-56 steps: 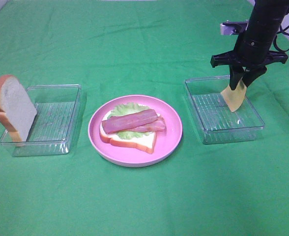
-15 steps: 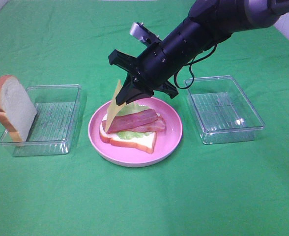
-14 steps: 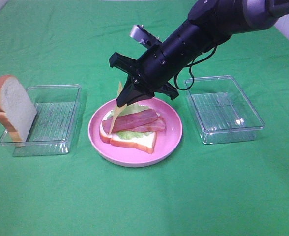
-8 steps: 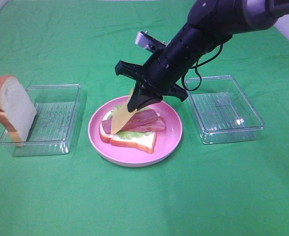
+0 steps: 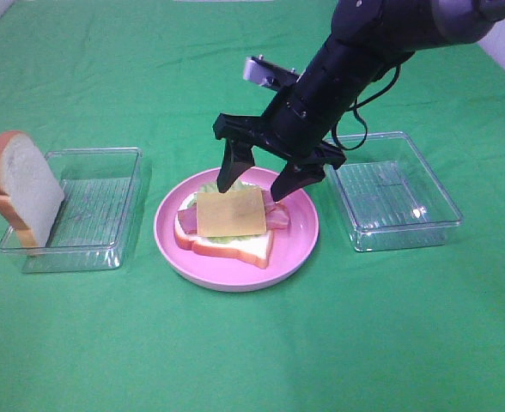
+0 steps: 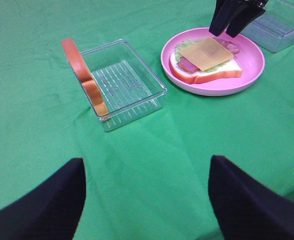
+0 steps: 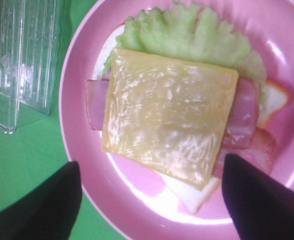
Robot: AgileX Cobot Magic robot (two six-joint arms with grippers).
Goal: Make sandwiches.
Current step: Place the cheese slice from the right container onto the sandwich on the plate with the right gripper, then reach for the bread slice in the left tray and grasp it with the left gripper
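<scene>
Noting the change: a moment ago the cheese slice (image 5: 230, 212) hung tilted from your right gripper (image 5: 252, 187). Now it lies flat on the bacon strips (image 5: 277, 220), over the lettuce (image 7: 187, 30) and the bottom bread slice (image 5: 235, 249) on the pink plate (image 5: 235, 281).

Right gripper: jaws spread wide, empty, just above the stack's far edge.

Judgement: cheese layer done; only the top bread remains. That second bread slice (image 5: 21, 184) stands on edge at the outer end of the left tray (image 5: 98, 215), well apart from the plate; whether it is inside or against the tray, cannot tell.

Your left gripper (image 6: 144, 160) is wide open, holding nothing, near that tray. The right tray (image 5: 394, 193) sits beside the plate.

Obstruction: the right arm over the plate; clear it first.
</scene>
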